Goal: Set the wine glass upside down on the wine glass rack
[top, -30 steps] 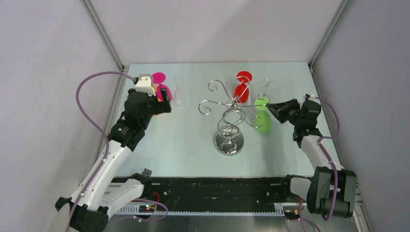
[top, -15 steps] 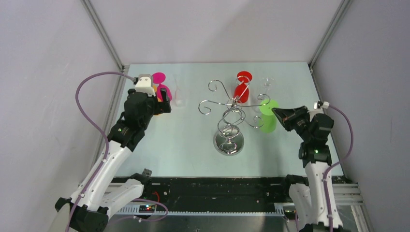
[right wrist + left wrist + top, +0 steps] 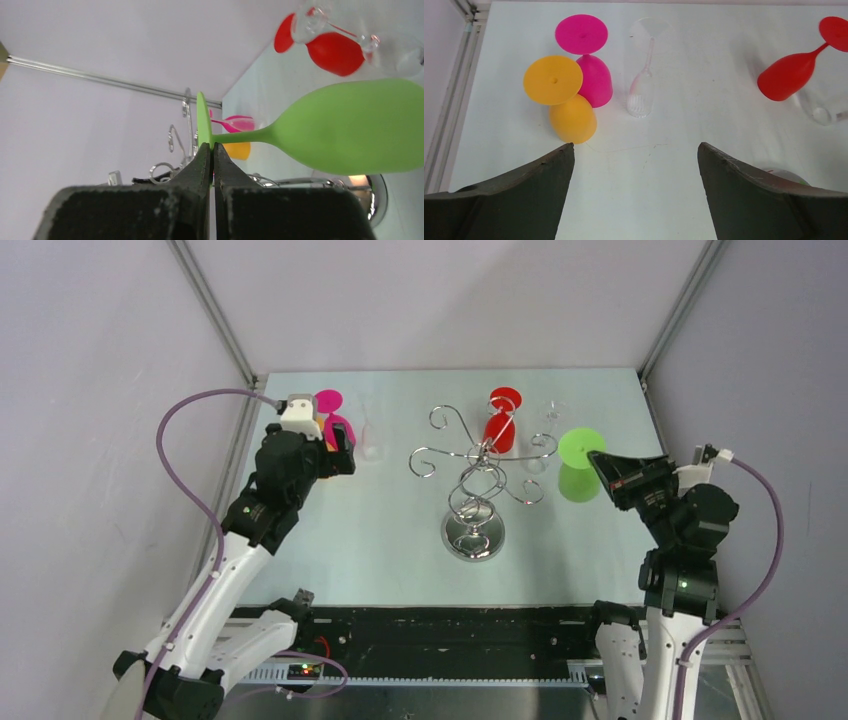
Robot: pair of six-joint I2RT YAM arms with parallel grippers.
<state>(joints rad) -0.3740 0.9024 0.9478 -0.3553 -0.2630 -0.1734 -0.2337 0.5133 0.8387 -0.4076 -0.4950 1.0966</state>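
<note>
My right wrist camera shows the right gripper (image 3: 210,150) pinching the foot of the green wine glass (image 3: 350,127), while my left gripper (image 3: 635,146) gapes over the pale table (image 3: 664,170) between grey walls (image 3: 450,300).

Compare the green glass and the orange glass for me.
The green glass is gripped at its foot by the right tool; the orange glass stands untouched on the table. The green glass is right of the rack; the orange glass is far left, beside the pink glass. Both are opaque and inverted.
</note>
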